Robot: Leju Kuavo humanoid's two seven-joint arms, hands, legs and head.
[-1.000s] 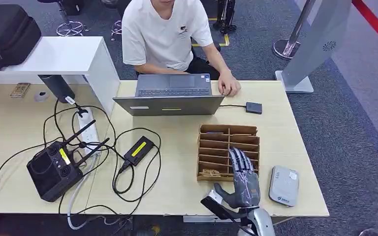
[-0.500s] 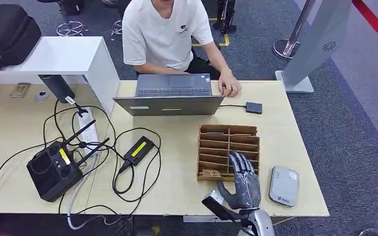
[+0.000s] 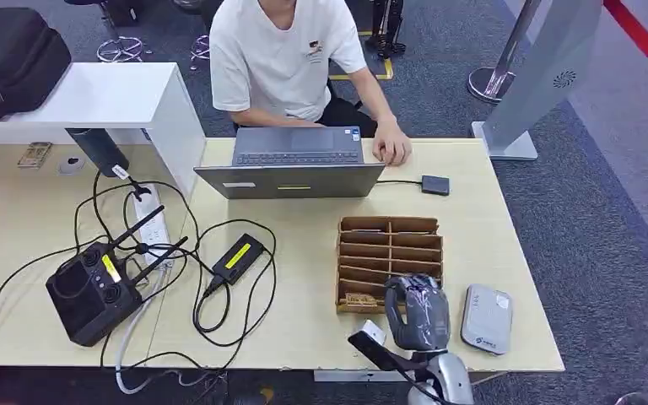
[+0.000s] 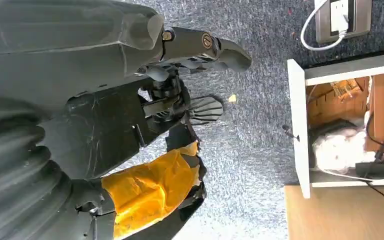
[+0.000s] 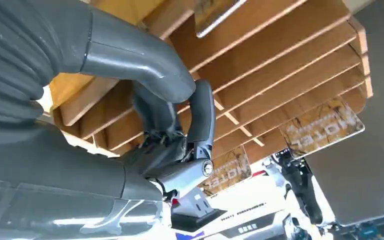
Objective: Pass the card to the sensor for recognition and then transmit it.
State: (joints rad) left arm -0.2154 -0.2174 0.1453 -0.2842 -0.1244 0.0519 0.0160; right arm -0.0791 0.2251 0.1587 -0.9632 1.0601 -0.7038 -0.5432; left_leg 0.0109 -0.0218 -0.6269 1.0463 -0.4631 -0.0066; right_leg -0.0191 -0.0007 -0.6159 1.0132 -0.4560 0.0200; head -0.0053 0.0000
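Office/lab test area: grey carpet point(image 3: 607, 228), pale tabletop point(image 3: 321, 228) w/ laptop point(image 3: 291, 167), a person point(image 3: 283, 59) seated behind it, cables, remote controller point(image 3: 93, 291), power strip point(image 3: 153, 226).

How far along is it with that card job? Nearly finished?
Barely started, by the look of it. Done: nothing yet; the grey sensor has no card on it. In hand: the right hand curls down into the near end of the wooden card rack; whether it grips a card, I cannot tell. Left: lift a card out, hold it to the sensor, then pass it on.
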